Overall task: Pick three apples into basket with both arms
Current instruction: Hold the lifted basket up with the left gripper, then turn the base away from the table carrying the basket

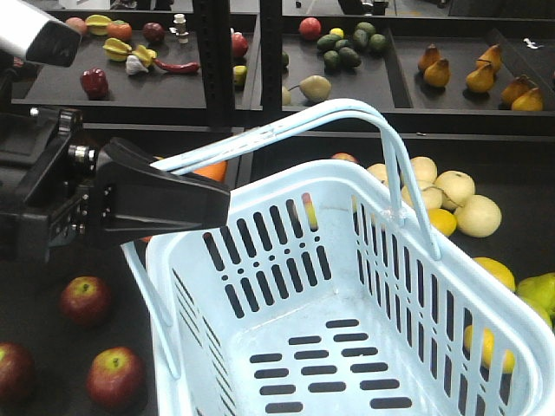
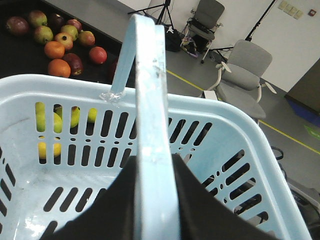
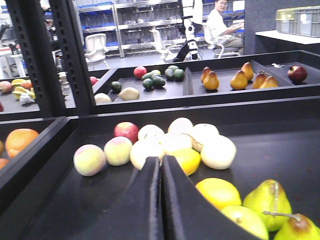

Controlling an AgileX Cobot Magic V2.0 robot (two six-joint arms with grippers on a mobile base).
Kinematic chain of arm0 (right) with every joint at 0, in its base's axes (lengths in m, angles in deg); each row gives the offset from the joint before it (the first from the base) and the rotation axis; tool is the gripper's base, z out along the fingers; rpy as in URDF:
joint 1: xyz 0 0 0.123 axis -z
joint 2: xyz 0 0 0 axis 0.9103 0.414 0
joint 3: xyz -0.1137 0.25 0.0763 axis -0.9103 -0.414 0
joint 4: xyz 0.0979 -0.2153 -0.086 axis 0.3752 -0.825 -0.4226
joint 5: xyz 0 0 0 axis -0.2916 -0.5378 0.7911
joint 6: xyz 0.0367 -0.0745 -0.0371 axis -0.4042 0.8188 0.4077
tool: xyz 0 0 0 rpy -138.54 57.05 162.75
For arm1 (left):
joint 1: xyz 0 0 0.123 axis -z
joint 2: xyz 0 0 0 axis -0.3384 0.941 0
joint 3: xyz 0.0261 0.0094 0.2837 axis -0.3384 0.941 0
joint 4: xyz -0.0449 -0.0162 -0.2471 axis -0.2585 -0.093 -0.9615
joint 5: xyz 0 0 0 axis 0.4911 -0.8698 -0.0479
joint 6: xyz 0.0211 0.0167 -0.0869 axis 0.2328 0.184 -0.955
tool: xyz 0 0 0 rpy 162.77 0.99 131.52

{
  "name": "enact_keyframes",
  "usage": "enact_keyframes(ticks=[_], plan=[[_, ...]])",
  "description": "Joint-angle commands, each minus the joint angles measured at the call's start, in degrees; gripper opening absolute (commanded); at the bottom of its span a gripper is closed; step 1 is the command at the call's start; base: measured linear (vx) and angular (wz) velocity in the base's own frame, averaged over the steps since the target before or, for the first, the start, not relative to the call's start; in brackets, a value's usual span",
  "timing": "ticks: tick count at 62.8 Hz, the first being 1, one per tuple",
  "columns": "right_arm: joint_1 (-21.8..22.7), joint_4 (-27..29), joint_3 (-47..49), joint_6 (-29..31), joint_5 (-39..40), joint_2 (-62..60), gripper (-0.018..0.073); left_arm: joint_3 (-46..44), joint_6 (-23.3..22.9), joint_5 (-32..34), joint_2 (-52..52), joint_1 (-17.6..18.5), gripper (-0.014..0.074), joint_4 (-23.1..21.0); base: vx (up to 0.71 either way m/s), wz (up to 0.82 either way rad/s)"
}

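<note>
At the centre of the front-facing view, we see the pale blue basket (image 1: 286,260) held up by its two hoop handles (image 1: 347,111), on which the left gripper (image 1: 217,195) is clenched. Its slotted floor is bare, so we judge that no apple has gone in and all three picks are left. Three maroon apples (image 1: 114,377) lie toward the near left corner of the dark tray (image 1: 48,334), beside the basket's left wall.

Left wrist view: black fingers (image 2: 200,200) flank the handles on both sides, a grasp the front view shows only side-on. Further apples (image 2: 75,62) and oranges (image 2: 54,50) lie beyond the far rim.

Right wrist view: the right gripper (image 3: 161,167), absent from the other views, is pressed closed on nothing above a second tray (image 3: 280,150) of pale round fruits (image 3: 217,152), lemons (image 3: 217,192) and pears (image 3: 267,200).
</note>
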Motion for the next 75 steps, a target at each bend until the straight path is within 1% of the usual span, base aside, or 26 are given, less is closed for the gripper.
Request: enact_keyframes(ticks=[1, 27, 75], plan=[[0.14, -0.71, -0.83, 0.51, 4.11, -0.67, -0.0005, -1.37, -0.13, 7.68, -1.44, 0.25, -0.0008, 1.08, -0.04, 0.15], [0.14, -0.71, -0.83, 0.51, 4.11, -0.67, -0.0005, -1.37, -0.12, 7.68, -1.44, 0.25, -0.0007, 1.08, -0.06, 0.25], [0.14, -0.71, -0.83, 0.51, 4.11, -0.67, -0.0005, -1.37, -0.12, 7.68, -1.44, 0.25, -0.0007, 1.08, -0.10, 0.39]])
